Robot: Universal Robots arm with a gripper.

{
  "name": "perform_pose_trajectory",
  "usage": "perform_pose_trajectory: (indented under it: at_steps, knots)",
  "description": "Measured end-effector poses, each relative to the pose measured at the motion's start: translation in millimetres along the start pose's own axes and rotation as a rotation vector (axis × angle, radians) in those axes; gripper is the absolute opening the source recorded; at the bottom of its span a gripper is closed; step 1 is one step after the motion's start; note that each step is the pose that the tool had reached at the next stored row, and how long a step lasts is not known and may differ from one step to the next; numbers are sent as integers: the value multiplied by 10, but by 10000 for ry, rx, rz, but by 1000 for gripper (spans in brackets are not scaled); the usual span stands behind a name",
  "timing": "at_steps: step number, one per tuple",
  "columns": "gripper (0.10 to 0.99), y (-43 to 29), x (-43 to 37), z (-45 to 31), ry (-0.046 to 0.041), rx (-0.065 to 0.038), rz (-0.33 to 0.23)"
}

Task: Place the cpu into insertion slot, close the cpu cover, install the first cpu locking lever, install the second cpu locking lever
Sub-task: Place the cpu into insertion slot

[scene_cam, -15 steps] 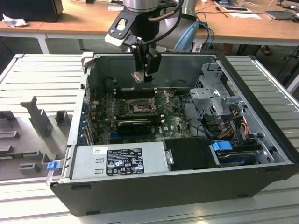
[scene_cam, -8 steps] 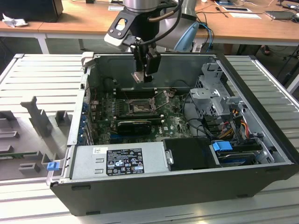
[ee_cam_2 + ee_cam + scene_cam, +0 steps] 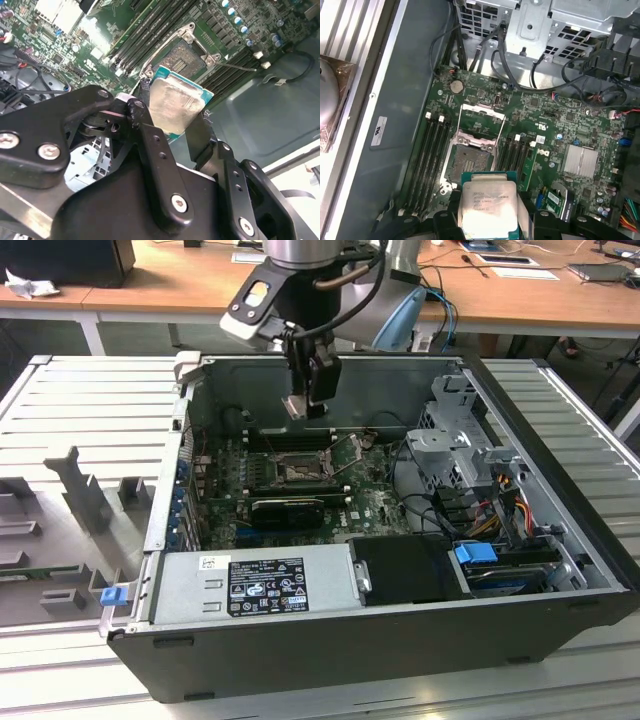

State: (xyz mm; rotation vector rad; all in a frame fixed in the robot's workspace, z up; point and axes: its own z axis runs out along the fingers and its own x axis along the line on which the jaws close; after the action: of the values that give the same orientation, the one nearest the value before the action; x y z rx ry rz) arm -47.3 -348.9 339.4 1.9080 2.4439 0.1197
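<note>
Silvery-beige with a green rim, the cpu [image 3: 489,207] sits clamped between the two black fingers of the gripper [image 3: 489,216], one finger pressing on each of two opposite edges. It is held in the air above the green motherboard [image 3: 545,115], clear of the insertion slot [image 3: 470,162], whose tan pin field lies bare inside its dark frame. The cpu cover [image 3: 482,109] is swung up off the slot and stands open at the slot's far edge as the first wrist view shows it. Black memory slots [image 3: 432,160] run along both sides of the socket.

The first wrist view shows the chip's printed face and the slot just beyond it. The second wrist view shows the cpu [image 3: 175,107] with a dull, smeared metal face and the black linkage of the gripper [image 3: 172,122] closed on it, the insertion slot [image 3: 182,57] beyond. The exterior view shows the gripper [image 3: 305,405] hanging inside the open computer case [image 3: 560,490], above the insertion slot [image 3: 297,472], with a grey power supply [image 3: 265,580] along the near wall.
</note>
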Motion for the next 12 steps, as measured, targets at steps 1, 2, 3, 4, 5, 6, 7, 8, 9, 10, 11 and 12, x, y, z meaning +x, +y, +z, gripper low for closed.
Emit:
perform_pose_trajectory:
  at_steps: [1, 2, 3, 4, 5, 6, 7, 8, 9, 10, 11, 12]
  knots:
    - [529, -1, 0, 4, -7, -1, 80]
    - [529, -1, 0, 9, -14, -2, 171]
    - [529, -2, 0, 14, -21, -3, 250]
    - [529, -2, 0, 20, -30, -5, 351]
    - [529, -2, 0, 23, -35, -6, 415]
    - [529, -3, 0, 26, -41, -6, 483]
    - [529, -3, 0, 29, -43, -8, 516]
    - [529, -4, -1, 37, -43, -6, 521]
    - [529, -4, -1, 46, -49, -1, 522]
    - [529, -5, -1, 54, -60, 1, 520]
    - [529, -6, -1, 61, -65, 2, 520]
    - [529, -6, -1, 64, -68, 3, 520]
